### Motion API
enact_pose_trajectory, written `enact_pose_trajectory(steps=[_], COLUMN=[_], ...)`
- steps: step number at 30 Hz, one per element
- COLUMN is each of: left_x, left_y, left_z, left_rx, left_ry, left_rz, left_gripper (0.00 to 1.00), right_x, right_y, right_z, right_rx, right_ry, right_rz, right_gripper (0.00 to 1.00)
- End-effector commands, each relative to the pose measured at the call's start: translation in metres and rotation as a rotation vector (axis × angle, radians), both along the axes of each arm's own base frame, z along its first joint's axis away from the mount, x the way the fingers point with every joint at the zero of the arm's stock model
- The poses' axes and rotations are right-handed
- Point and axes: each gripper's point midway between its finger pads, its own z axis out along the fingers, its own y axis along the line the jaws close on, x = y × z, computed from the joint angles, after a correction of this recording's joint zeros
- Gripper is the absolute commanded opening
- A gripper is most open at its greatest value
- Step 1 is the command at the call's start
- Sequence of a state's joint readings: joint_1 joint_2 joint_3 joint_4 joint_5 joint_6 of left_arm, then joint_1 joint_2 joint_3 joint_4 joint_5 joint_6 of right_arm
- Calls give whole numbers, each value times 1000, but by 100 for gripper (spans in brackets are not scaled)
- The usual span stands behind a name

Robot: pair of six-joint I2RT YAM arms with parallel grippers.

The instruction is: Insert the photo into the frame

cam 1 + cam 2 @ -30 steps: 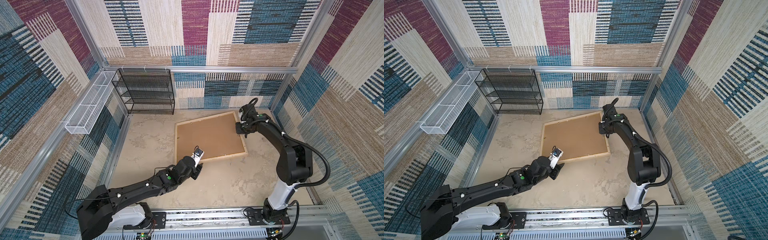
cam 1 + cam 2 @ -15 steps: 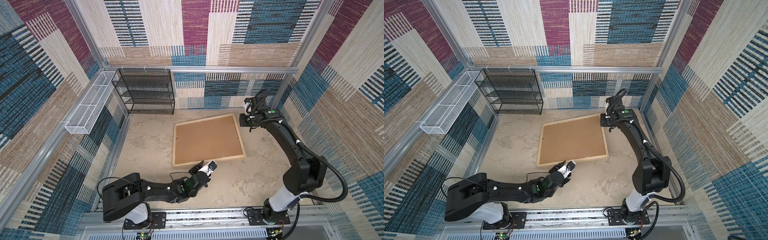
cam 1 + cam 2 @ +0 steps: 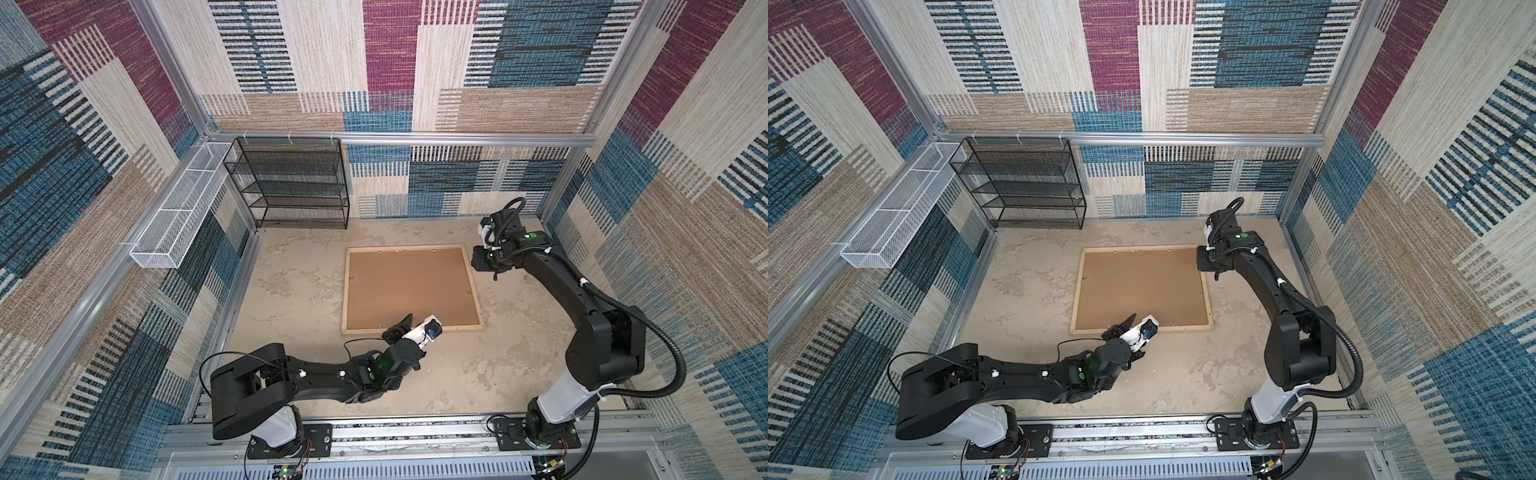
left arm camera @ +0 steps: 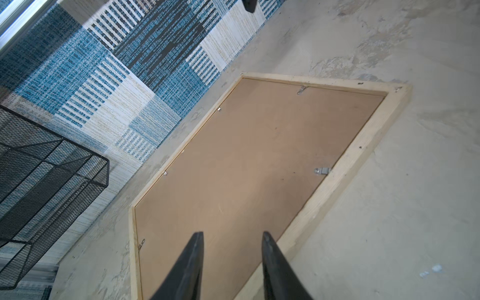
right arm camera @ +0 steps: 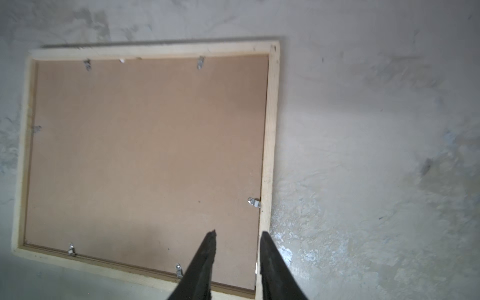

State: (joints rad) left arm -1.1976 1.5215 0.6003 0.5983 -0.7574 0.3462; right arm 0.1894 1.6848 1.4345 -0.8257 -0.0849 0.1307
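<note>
Entry, remote station.

The frame (image 3: 348, 291) lies flat on the tabletop (image 3: 291, 299), back side up. A plain brown backing board (image 3: 411, 286) fills its opening. Whatever sits under the board is hidden from me.

Left pincer (image 3: 399, 326): I see it over the frame's edge rail nearest the arm bases. In the left wrist view the pincer (image 4: 231, 235) stands moderately wide, with bare board (image 4: 246, 155) and a piece of the wooden rail showing through the gap. Nothing is held. The frame (image 4: 363, 145) stretches away ahead of the tips, and a small metal clip (image 4: 322, 171) sits further out, against the rail. I cannot tell whether the tips touch the board.

Right pincer (image 3: 482, 264): it hangs at the frame's far corner on its own side, well apart from the left pincer, with nearly the whole board between them. In the right wrist view the pincer (image 5: 237, 232) is parted and empty. One finger is over the board (image 5: 145, 142), the other over the wooden rail (image 5: 268, 130). A clip (image 5: 254, 202) lies just ahead of the tips.

Beyond the frame from the left pincer, a black wire shelf (image 3: 291, 187) stands against the back wall. A white wire basket (image 3: 178, 216) hangs on the side wall.
</note>
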Motion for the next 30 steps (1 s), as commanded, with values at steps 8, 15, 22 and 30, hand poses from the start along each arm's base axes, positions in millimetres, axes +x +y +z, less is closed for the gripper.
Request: enact_pose_trajectory(steps=[8,15,22,30], left_x=[8,5,5,6], left_y=[-1,-2,0,-2], left_z=[-8,-12,-14,-20], left_rx=[73,75,81,94], left_ry=[5,38,47,59], left_rz=[54,40,51,51], left_gripper=[40,40,41,44], right_x=[20,22,22,20], right_y=[-7,-8,-14,-16], right_z=[-68,-104,-120,-140], right_rx=[-68,-93,-127,-146], right_ry=[71,136,168,205], right_rz=[-38,-36,-55,-52], right_gripper=[35,34,33,17])
